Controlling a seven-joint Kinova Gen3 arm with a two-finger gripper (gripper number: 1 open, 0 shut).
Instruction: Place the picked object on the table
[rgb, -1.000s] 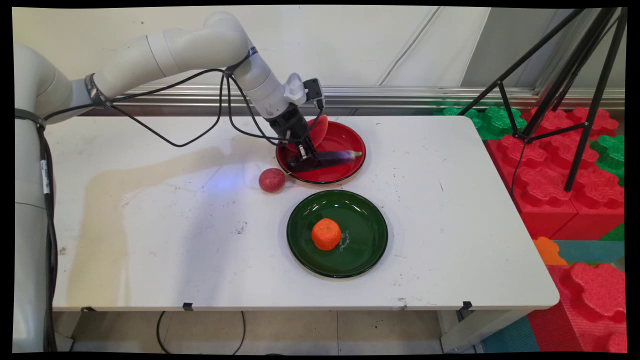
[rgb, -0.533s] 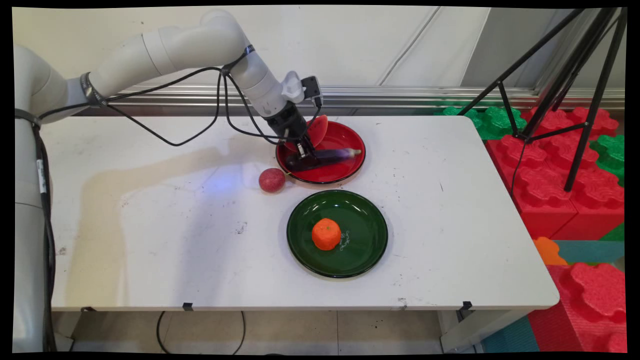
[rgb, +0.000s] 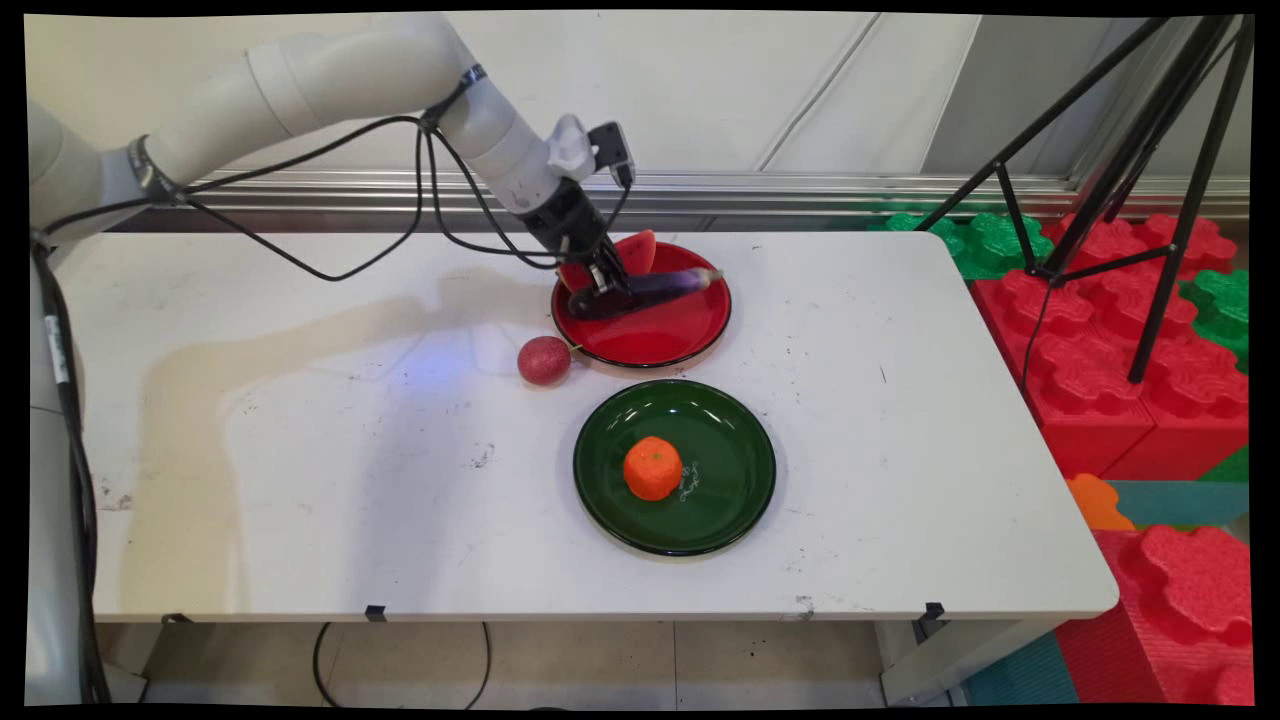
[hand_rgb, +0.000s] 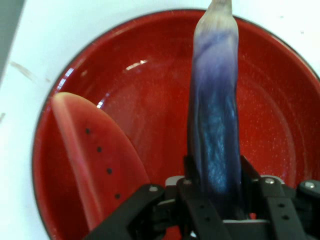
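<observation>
1. The gripper is clenched on the eggplant near its dark end, holding it just above the red plate, beside the watermelon slice.
2. Risk, as I judge it: gripped off-centre, the long free end could sag and slip out.
3. Half a second ago the eggplant lay lower on the plate; now it's lifted, arm raised.

My white table stands against a pale wall with a metal rail. Black tripod, red and green foam blocks right; tiled floor beneath.
</observation>
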